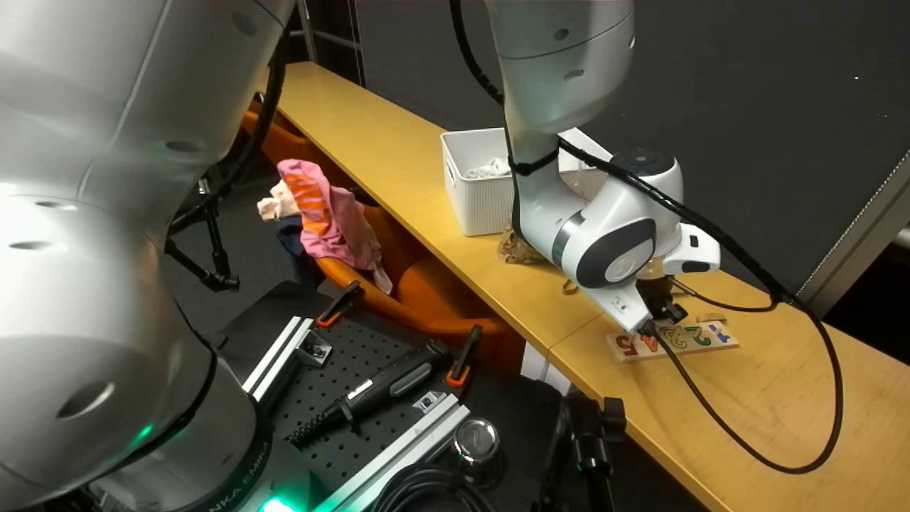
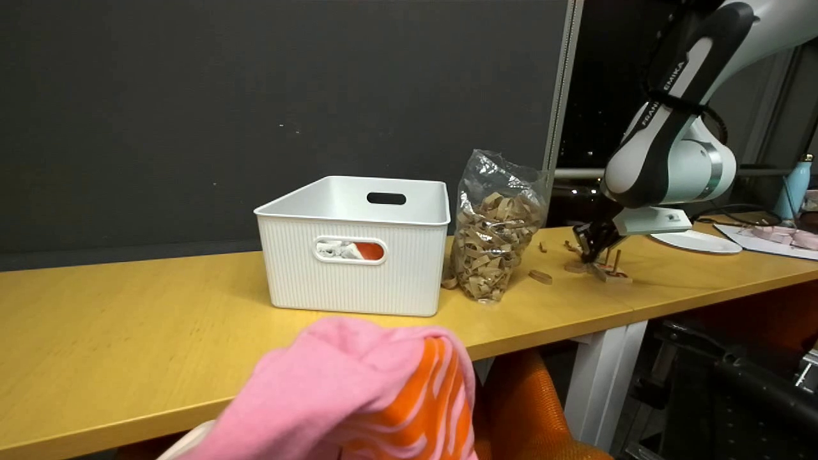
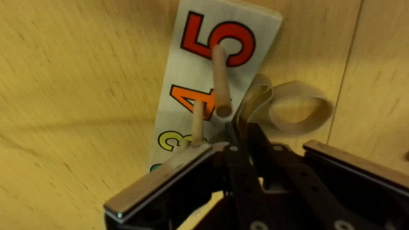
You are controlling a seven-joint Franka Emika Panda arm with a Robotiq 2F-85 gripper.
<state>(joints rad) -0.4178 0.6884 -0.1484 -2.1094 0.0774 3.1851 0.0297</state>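
My gripper (image 3: 242, 132) points down at the table, its dark fingers nearly together. Pinched between the fingertips is a tan curled strip (image 3: 262, 82). Touching it on the right lies a round tan loop (image 3: 298, 127); whether both belong to one strip I cannot tell. Just left of the fingertips lies a pale number board (image 3: 188, 72) showing a red 5, an orange 4 and a yellow 3. A thick wooden peg (image 3: 221, 83) and a thinner-looking peg (image 3: 198, 121) rise from it; its far part is hidden behind the gripper. Both exterior views show the gripper (image 2: 586, 255) low beside the board (image 1: 714, 345).
A clear bag (image 2: 498, 243) full of tan strips stands against a white basket (image 2: 358, 281). Another loose strip (image 2: 540, 276) lies between bag and gripper. A white plate (image 2: 696, 241) and blue bottle (image 2: 795, 188) sit farther along. A black cable (image 1: 839, 384) loops over the table.
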